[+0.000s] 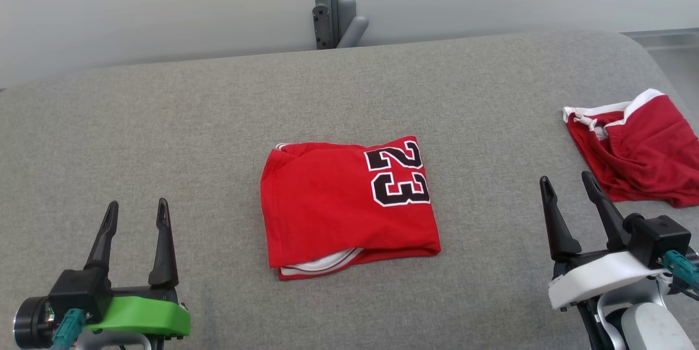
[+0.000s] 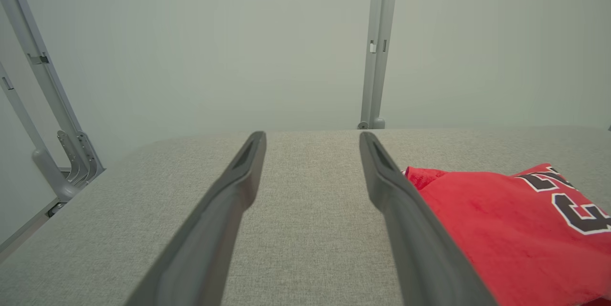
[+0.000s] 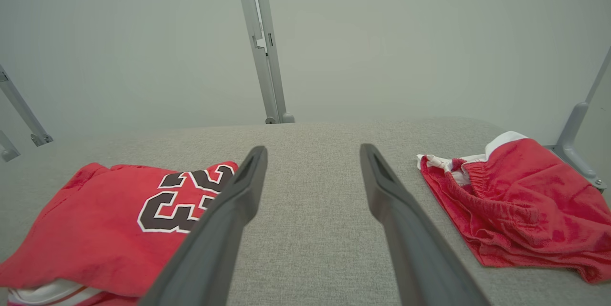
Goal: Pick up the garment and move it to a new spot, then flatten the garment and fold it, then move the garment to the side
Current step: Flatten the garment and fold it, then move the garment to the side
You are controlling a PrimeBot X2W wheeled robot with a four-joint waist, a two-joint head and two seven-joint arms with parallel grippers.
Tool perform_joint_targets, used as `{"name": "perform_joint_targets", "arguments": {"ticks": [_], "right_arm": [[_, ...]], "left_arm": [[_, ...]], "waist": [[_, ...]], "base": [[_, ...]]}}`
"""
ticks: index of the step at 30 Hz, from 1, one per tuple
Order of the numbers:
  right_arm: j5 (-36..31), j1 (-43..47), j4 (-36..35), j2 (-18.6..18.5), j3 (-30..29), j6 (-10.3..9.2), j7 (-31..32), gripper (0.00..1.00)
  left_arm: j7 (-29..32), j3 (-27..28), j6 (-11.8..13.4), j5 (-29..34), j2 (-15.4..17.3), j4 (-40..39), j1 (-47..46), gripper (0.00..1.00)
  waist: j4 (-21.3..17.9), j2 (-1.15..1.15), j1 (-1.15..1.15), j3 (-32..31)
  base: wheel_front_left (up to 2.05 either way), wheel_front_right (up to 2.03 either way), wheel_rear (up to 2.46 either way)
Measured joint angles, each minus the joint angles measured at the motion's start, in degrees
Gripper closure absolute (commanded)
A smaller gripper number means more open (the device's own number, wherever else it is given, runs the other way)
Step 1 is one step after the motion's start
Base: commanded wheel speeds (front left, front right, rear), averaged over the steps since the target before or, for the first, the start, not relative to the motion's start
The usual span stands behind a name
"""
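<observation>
Nearest on the left, the left gripper (image 1: 137, 205) is hanging above the grey padded table (image 1: 164, 120) with its two dark fingers spread wide, holding nothing. Nearest on the right, the right gripper (image 1: 566, 179) is also keeping its fingers spread apart, holding nothing. A little farther, in the middle of the table and well apart from both grippers, the red jersey (image 1: 327, 208) is lying folded into a square. Its black number 23 is showing on the right part, and a white edge is peeking out at the near side. Farther right, near the table's edge, red shorts (image 1: 639, 148) with a white band are lying crumpled. At the far side a grey post (image 1: 327, 0) is standing.
</observation>
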Motion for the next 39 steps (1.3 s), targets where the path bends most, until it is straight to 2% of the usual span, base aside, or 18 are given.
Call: {"name": "perform_joint_targets", "arguments": {"ticks": [15,39], "right_arm": [[-0.33,3.05,-0.81,0.34,-0.96,0.00,1.36,0.00],[-0.64,3.22,-2.02,0.10,-1.65,0.00,2.25,0.00]], "left_arm": [[2.02,-0.60,0.42,-0.65,0.70,-1.26,2.38,0.00],[2.63,-1.26,1.70,-1.66,1.18,-1.42,2.74,0.00]], "waist": [[-0.63,0.00,0.00,-3.91],[-0.58,0.00,0.00,-3.68]], "base": [[0.00,0.00,0.00],[0.00,0.00,0.00]]}}
